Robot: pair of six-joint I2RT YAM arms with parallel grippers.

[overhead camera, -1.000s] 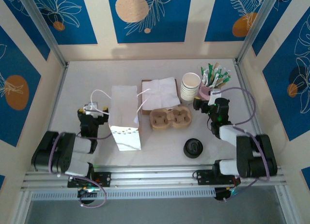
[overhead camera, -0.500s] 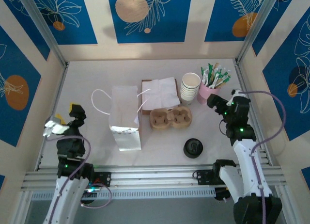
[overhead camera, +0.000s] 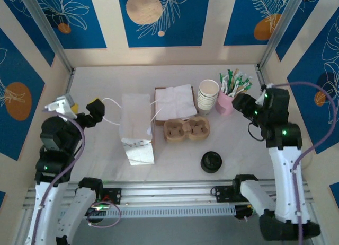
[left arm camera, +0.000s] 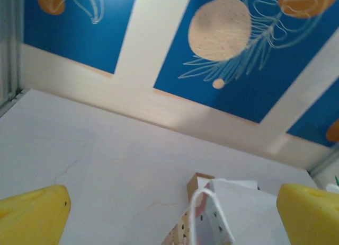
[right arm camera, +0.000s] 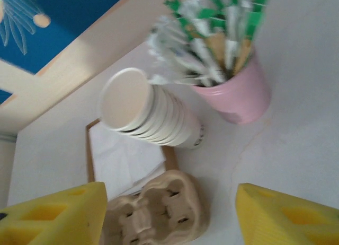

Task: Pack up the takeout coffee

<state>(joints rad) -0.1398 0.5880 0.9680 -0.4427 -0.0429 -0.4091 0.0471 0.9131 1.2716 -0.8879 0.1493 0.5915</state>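
Your right tool [overhead camera: 247, 105] hangs above the worktop [overhead camera: 106, 80] with its jaws apart and empty, just beside the pink cup [overhead camera: 224, 102] of sachets. Your left tool [overhead camera: 80, 108] is spread wide too, gripping nothing, near the white paper bag [overhead camera: 136, 129]. The cup carrier [overhead camera: 186, 129] sits untouched just beside that bag, in front of the napkins [overhead camera: 172, 101] and stacked paper cups [overhead camera: 208, 95].

Left tool [left arm camera: 170, 213] spread wide, white paper bag [left arm camera: 249, 208] ahead, blue patterned wall [left arm camera: 265, 70] behind

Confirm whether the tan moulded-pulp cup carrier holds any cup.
No, the tan moulded-pulp cup carrier has empty wells, with the white paper cup stack standing outside it.
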